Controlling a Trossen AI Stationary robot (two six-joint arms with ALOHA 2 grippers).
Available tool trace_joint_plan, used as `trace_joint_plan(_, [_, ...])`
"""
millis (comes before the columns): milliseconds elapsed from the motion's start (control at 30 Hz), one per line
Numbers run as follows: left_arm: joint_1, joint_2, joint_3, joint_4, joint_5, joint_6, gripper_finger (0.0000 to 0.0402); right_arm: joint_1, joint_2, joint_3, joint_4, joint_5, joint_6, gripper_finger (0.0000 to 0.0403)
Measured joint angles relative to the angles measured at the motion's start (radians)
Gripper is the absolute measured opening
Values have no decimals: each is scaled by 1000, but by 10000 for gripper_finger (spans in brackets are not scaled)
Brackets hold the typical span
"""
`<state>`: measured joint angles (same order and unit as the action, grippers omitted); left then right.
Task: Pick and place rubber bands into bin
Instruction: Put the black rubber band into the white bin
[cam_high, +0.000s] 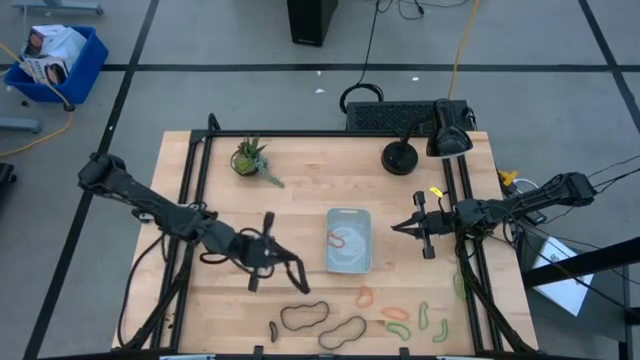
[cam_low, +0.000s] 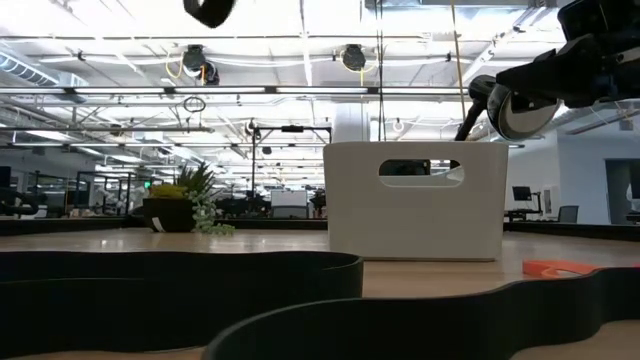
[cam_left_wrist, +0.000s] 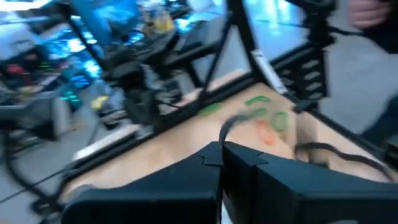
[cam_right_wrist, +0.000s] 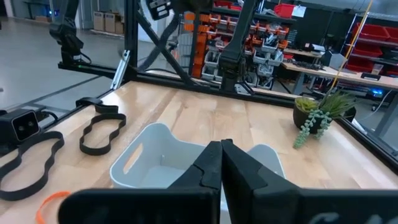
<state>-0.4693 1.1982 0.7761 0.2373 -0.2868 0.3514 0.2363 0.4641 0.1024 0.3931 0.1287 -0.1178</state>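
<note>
Wooden tabletop, front edge first: two large dark rubber bands (cam_high: 304, 316) and a short dark one lie along it, with two orange-red bands (cam_high: 365, 296) and about four green bands (cam_high: 424, 316) to their right. Just behind them the left gripper (cam_high: 296, 281), fingers pressed together on a dark rubber band, hovers above the dark loops. Mid-table sits one pale bin (cam_high: 349, 240) holding one reddish band. Beside it the right gripper (cam_high: 397, 227) hangs, fingers together. One potted plant (cam_high: 249, 158) stands farthest back.
</note>
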Motion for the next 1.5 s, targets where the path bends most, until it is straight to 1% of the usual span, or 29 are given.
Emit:
trace_joint_plan(67, [-5,-24,-1,-23,-35,5,4,0,0,0,0,0,1,0])
trace_joint_plan(133, [-6,-51,-24,-25,-45,10,3,0,0,0,0,0,-1,0])
trace_joint_plan(200, [-6,-87,-65,-8,-51,30,3,0,0,0,0,0,-9,0])
trace_joint_plan(267, [-4,-130,-131,45,-75,45,3,0,0,0,0,0,-21,0])
trace_joint_plan(333, [8,-181,-215,126,-84,48,3,0,0,0,0,0,-23,0])
trace_joint_plan(433, [35,-247,-367,298,-78,20,3,0,0,0,0,1,-25,0])
trace_joint_plan(533, [57,-272,-520,497,-77,-41,3,0,0,0,0,1,-25,0])
trace_joint_plan(600, [69,-272,-602,610,-79,-83,2,0,0,0,0,1,-25,0])
trace_joint_plan(700, [92,-264,-671,711,-82,-141,2,0,0,0,0,4,-28,0])
trace_joint_plan(767, [109,-262,-676,718,-86,-172,2,0,0,0,0,7,-32,0])
trace_joint_plan(833, [131,-262,-660,704,-79,-197,2,0,0,0,0,7,-38,0])
trace_joint_plan(867, [146,-261,-638,684,-56,-213,2,0,0,0,1,7,-42,0])
trace_joint_plan(933, [176,-243,-566,599,-1,-234,2,0,1,0,15,6,-49,0])
trace_joint_plan(1000, [201,-200,-467,483,40,-239,2,0,2,0,35,6,-53,0])
trace_joint_plan(1100, [235,-74,-286,372,83,-213,2,0,2,0,53,6,-53,0])
trace_joint_plan(1200, [264,74,-125,336,192,-150,2,0,2,0,58,6,-52,0])
trace_joint_plan(1267, [283,172,-34,332,245,-127,2,0,3,0,58,6,-51,0])
trace_joint_plan(1367, [328,309,69,330,269,-127,2,0,3,0,58,6,-35,0])
trace_joint_plan(1500, [388,480,166,323,296,-186,2,0,3,0,49,6,-26,0])
